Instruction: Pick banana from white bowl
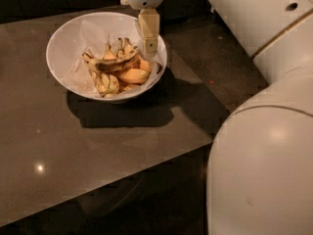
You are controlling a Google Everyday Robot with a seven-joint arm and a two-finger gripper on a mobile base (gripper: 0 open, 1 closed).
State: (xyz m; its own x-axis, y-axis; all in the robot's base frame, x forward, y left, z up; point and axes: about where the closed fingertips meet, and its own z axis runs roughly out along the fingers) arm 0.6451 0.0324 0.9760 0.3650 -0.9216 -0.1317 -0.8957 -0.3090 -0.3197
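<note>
The white bowl with crinkled paper lining stands at the back of the dark table. The banana, long, curved and dark-patched, lies across the top of the fruit pile in it. My gripper hangs from above over the bowl's right side, its tip just beside the banana's right end. It holds nothing that I can see.
A smooth orange-yellow fruit and shorter speckled bananas lie under the banana. The table's right edge runs close to the bowl, with dark floor beyond. My white arm and body fill the right side.
</note>
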